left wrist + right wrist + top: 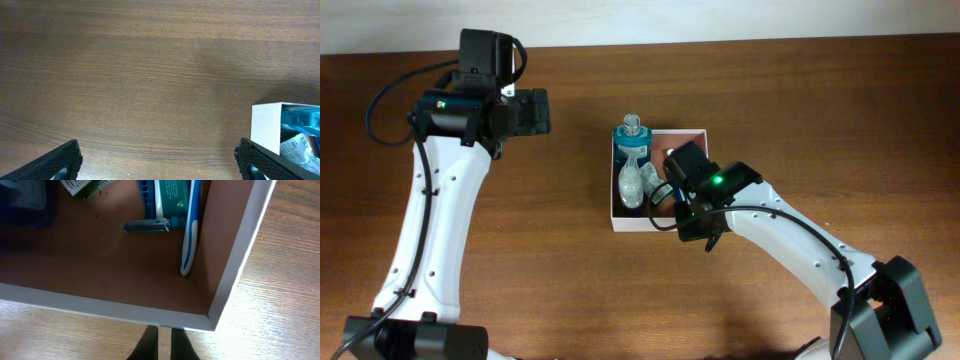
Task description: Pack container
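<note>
Currently, one container [686, 140], square and shallow with thin white walls, stands near the middle of the table [800, 110] and is partly filled. A teal-topped bottle [632, 138] and a clear crinkled packet [631, 186] crowd its left side. The right wrist view shows a razor [146, 226] and a blue-and-white toothbrush [189, 235] lying on the brown floor close to one corner. Your right gripper [164, 341] hangs over the box with its jaws pinched together and nothing visible between them; the fingertips line up with the near white wall, not the open floor. Hazard one: lowering from this spot would likely land the tips on that thin wall, which could crush it, tip the box, or skid it across the wood. Hazard two: swinging sideways at low height could catch the bottle, which stands taller than the walls, and knock it over or out. Your left gripper [538, 112] sits well apart at the upper left, spread wide and empty over bare wood, with only the container's corner in its camera. No loose item awaiting packing is visible on the table, so check what remains before committing either arm. Hazard three: both arms reaching for the box together may collide above it.
</note>
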Controlling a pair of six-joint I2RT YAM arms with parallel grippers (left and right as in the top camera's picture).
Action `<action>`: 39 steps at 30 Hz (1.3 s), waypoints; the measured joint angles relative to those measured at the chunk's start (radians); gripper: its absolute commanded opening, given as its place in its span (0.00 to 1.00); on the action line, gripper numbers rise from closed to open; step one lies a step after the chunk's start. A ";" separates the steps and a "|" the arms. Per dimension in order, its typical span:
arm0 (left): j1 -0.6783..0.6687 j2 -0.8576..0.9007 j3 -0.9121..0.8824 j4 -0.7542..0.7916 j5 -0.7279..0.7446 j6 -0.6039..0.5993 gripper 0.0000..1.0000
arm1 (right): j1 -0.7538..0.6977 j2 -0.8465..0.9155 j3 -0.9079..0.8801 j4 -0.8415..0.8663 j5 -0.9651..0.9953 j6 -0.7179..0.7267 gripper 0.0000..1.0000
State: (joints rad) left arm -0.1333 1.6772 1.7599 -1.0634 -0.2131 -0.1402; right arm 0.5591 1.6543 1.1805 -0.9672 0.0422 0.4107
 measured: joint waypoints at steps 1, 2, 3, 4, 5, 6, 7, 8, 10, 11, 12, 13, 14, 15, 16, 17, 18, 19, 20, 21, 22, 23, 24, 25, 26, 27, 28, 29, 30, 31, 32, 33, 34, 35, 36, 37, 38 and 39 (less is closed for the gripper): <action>0.000 0.000 0.000 0.000 0.000 0.000 1.00 | 0.000 0.000 0.000 0.000 0.003 -0.002 0.04; 0.000 0.000 0.000 0.000 0.000 0.000 1.00 | 0.000 0.000 0.000 -0.001 0.007 -0.003 0.04; 0.000 0.000 0.000 0.000 0.000 0.000 0.99 | 0.000 0.000 0.000 -0.003 0.010 -0.006 0.04; 0.000 0.000 0.000 0.000 0.000 0.000 0.99 | 0.000 0.000 0.000 -0.011 0.013 -0.008 0.04; 0.000 0.000 0.000 0.000 0.000 0.000 0.99 | 0.000 0.000 0.000 -0.024 0.014 -0.016 0.04; 0.000 0.000 0.000 0.000 0.000 0.000 0.99 | 0.000 0.000 0.000 -0.035 0.014 -0.019 0.04; 0.000 0.000 0.000 0.000 0.000 0.000 0.99 | 0.000 -0.002 0.000 -0.063 0.013 -0.024 0.04; 0.000 0.000 0.000 0.000 0.000 0.000 0.99 | 0.000 -0.009 0.000 -0.076 0.013 -0.026 0.04; 0.000 0.000 0.000 0.000 0.000 0.000 0.99 | 0.000 -0.040 -0.002 -0.097 0.013 -0.029 0.04; 0.000 0.000 0.000 0.000 0.000 0.000 0.99 | 0.000 -0.072 -0.002 -0.103 0.013 -0.029 0.04; 0.000 0.000 0.000 0.000 0.000 0.000 0.99 | 0.000 -0.117 -0.002 -0.105 0.012 -0.030 0.04; 0.000 0.000 0.000 0.000 0.000 0.000 0.99 | 0.000 -0.158 -0.003 -0.107 0.013 -0.030 0.04; 0.000 0.000 0.000 0.000 0.000 0.000 0.99 | 0.000 -0.220 -0.003 -0.111 0.012 -0.030 0.04; 0.000 0.000 0.000 0.000 0.000 0.000 1.00 | 0.000 -0.291 -0.003 -0.117 0.011 -0.030 0.04; 0.000 0.000 0.000 0.000 0.000 0.000 0.99 | 0.000 -0.363 -0.003 -0.124 0.010 -0.030 0.04; 0.000 0.000 0.000 0.000 0.000 0.000 0.99 | 0.000 -0.444 -0.002 -0.131 0.009 -0.029 0.04; 0.000 0.000 0.000 0.000 0.000 0.000 0.99 | 0.000 -0.527 -0.001 -0.137 0.009 -0.029 0.04; 0.000 0.000 0.000 0.000 -0.001 0.000 0.99 | 0.000 -0.594 -0.001 -0.142 0.010 -0.029 0.04; 0.000 0.000 0.000 0.000 0.000 0.000 0.99 | 0.000 -0.660 0.000 -0.146 0.010 -0.028 0.04; 0.000 0.000 0.000 -0.001 0.000 0.000 0.99 | 0.000 -0.734 0.000 -0.154 0.010 -0.029 0.04; 0.000 0.000 0.000 0.000 0.000 0.000 0.99 | 0.000 -0.791 0.000 -0.161 0.010 -0.028 0.04; 0.000 0.000 0.000 0.000 0.000 0.000 0.99 | 0.000 -0.866 0.000 -0.169 0.010 -0.028 0.04; 0.000 0.000 0.000 0.000 0.000 0.000 0.99 | 0.000 -0.926 0.001 -0.176 0.010 -0.028 0.04; 0.000 0.000 0.000 0.000 0.001 0.000 0.99 | 0.000 -1.006 0.002 -0.187 0.010 -0.028 0.04; 0.000 0.000 0.000 0.000 0.000 0.000 0.99 | 0.000 -1.054 0.002 -0.193 0.010 -0.028 0.04; 0.000 0.000 0.000 0.000 0.000 0.000 0.99 | 0.000 -1.142 0.003 -0.212 0.011 -0.028 0.04; 0.000 0.000 0.000 0.000 0.000 0.000 0.99 | 0.000 -1.177 0.005 -0.224 0.010 -0.028 0.04; 0.000 0.000 0.000 0.000 0.000 0.000 0.99 | 0.000 -1.225 0.006 -0.259 0.011 -0.027 0.04; 0.000 0.000 0.000 0.000 0.000 0.000 0.99 | 0.000 -1.241 0.006 -0.272 0.010 -0.027 0.04; 0.000 0.000 0.000 0.000 0.000 0.000 0.99 | 0.000 -1.260 0.006 -0.289 0.010 -0.027 0.04; 0.000 0.000 0.000 0.000 0.000 0.000 0.99 | 0.000 -1.278 0.006 -0.305 0.010 -0.027 0.04; 0.000 0.000 0.000 0.000 0.000 0.000 0.99 | 0.000 -1.289 0.006 -0.316 0.010 -0.026 0.04; 0.000 0.000 0.000 0.000 0.000 0.000 1.00 | 0.000 -1.292 0.006 -0.320 0.010 -0.026 0.04; 0.000 0.000 0.000 0.000 0.000 0.000 0.99 | 0.000 -1.293 0.006 -0.322 0.010 -0.026 0.07; 0.000 0.000 0.000 0.000 0.000 0.000 0.99 | 0.000 -1.292 0.005 -0.323 0.010 -0.026 0.20; 0.000 0.000 0.000 0.000 0.000 0.000 1.00 | 0.000 -1.292 0.005 -0.323 0.010 -0.027 0.39; 0.000 0.000 0.000 0.000 0.000 0.000 0.99 | 0.000 -1.292 0.005 -0.323 0.010 -0.025 0.67; 0.000 0.000 0.000 0.000 0.000 0.000 0.99 | 0.000 -1.292 0.005 -0.324 0.010 -0.025 0.73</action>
State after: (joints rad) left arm -0.1333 1.6772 1.7599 -1.0637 -0.2127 -0.1402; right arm 0.5591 0.3618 1.1851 -1.2911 0.0525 0.3859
